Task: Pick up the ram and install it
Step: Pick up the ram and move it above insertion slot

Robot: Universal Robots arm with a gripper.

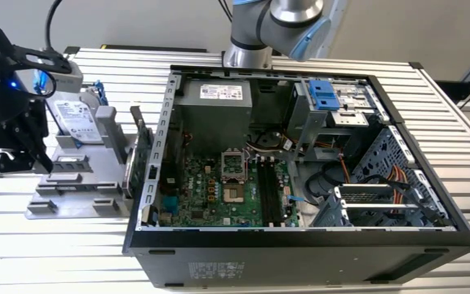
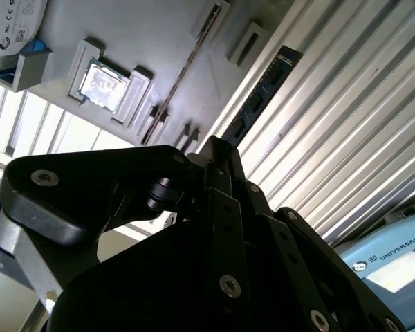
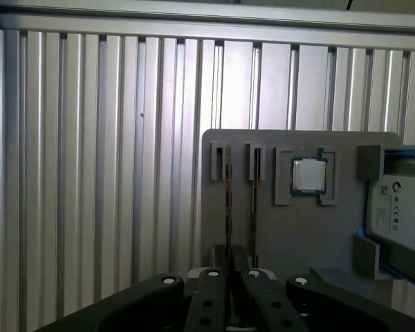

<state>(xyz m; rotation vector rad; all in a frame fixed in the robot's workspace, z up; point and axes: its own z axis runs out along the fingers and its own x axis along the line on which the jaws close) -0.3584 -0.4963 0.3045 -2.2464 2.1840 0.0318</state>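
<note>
Nearest the lens in both wrist views is the black, bolted metal gripper (image 2: 220, 148). The ram (image 2: 263, 90), a slim dark blue-green circuit stick with a row of black chips, runs straight out from its tip, with the near end hidden behind the black metal. The gripper is clenched on the stick, not only poised over it. The stick is held on edge in the air, out of the slots of the flat grey plastic fixture (image 3: 283, 235), its long axis parallel to the ridges of the silver slatted worktop (image 3: 90, 173). In the exterior view, take the open black computer case (image 1: 300, 242) as the dial's centre. The gripper hangs at nine o'clock, at the exterior view's left, and the ram appears to sit just off the gripper's three o'clock side, lying nine-to-three. Farther right, the long black motherboard slots (image 1: 272, 191) run about twelve-to-six, so by my reckoning they lie crosswise to the stick.
</note>
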